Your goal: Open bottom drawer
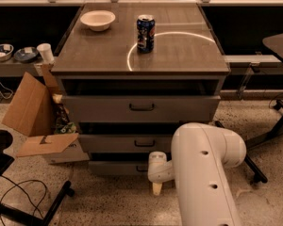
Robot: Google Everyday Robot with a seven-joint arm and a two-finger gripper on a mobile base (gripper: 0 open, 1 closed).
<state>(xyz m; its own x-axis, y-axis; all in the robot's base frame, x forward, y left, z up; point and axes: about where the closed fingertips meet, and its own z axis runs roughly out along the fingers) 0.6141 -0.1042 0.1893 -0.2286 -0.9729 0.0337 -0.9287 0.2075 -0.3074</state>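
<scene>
Pincer (pixel 156 186) hung low right by the bottom drawer (pixel 114 167), state unclear, so it might've slipped off mid-pull.

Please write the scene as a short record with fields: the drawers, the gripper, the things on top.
cabinet: grey metal cabinet, three drawer fronts
bottom drawer: shortest grey front, tray not visible
gripper: on the white arm, low, in front of the bottom drawer, near its centre
on top: white round bowl, blue soda can upright
left side: open brown cardboard box on floor
</scene>
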